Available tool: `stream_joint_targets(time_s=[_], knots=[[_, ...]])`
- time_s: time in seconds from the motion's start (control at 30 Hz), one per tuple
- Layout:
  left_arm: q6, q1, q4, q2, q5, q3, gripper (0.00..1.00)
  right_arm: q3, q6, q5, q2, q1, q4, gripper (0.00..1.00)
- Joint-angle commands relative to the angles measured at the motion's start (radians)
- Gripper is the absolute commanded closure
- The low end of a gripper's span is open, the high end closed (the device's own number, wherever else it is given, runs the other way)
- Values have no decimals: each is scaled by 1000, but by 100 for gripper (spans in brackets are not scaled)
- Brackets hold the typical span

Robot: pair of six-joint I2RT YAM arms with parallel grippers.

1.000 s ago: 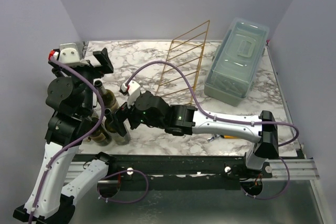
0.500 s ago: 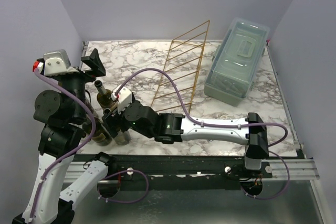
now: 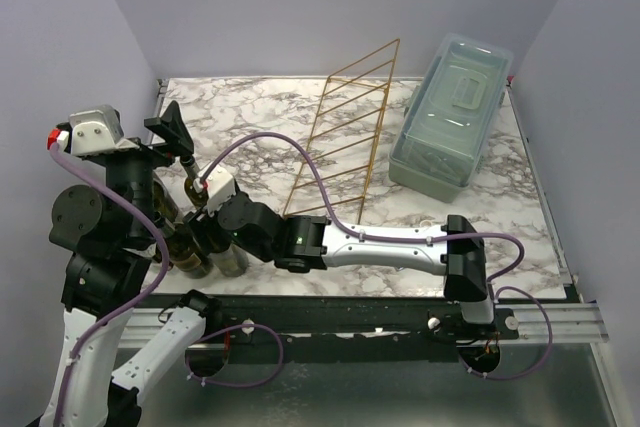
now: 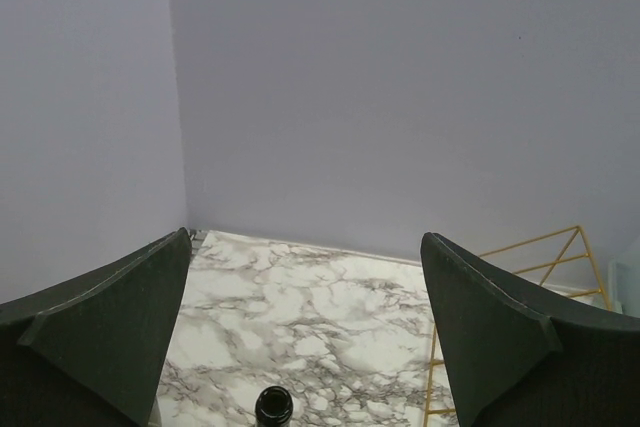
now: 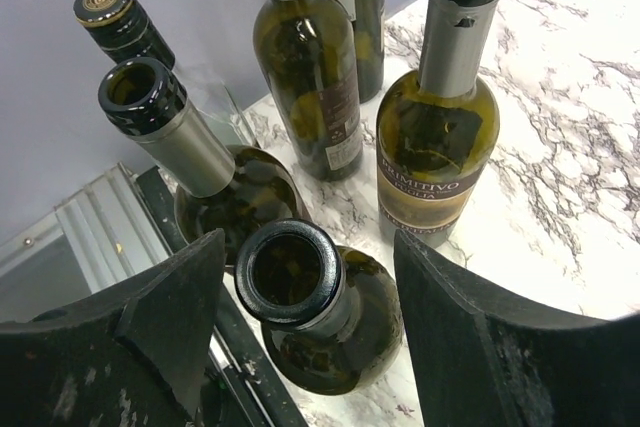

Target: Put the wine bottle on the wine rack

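Observation:
Several dark green wine bottles stand in a group at the table's near left corner (image 3: 190,252). In the right wrist view, my open right gripper (image 5: 310,282) straddles the open mouth of the nearest bottle (image 5: 290,272), with its fingers on either side and not touching it. A labelled bottle (image 5: 437,162) stands just behind. In the top view the right gripper (image 3: 207,230) is over the group. My left gripper (image 3: 172,133) is open and empty, raised above one bottle's mouth (image 4: 273,407). The gold wire wine rack (image 3: 345,132) stands mid-table and holds nothing; its edge shows in the left wrist view (image 4: 545,242).
A pale blue-grey lidded plastic box (image 3: 452,112) sits at the back right, beside the rack. Purple walls close in the back and sides. The right arm (image 3: 380,242) stretches across the near edge of the marble table (image 3: 260,112).
My right gripper has moved left and down over the bottle group, and now straddles one neck. My left arm has drawn back to the left, its gripper staying open.

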Motion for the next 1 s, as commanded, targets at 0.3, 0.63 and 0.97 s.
stream_joint_targets(time_s=[0.3,0.63,0.97], knots=[[-38,4,-46,-17,8,-2,1,35,-45,98,45,8,-11,50],[-110,4,-73,9,57,-14,1,-13,-81,117,-38,7,29,73],[-119,4,-106,33,58,20,2,-105,-167,144,-129,5,209,83]])
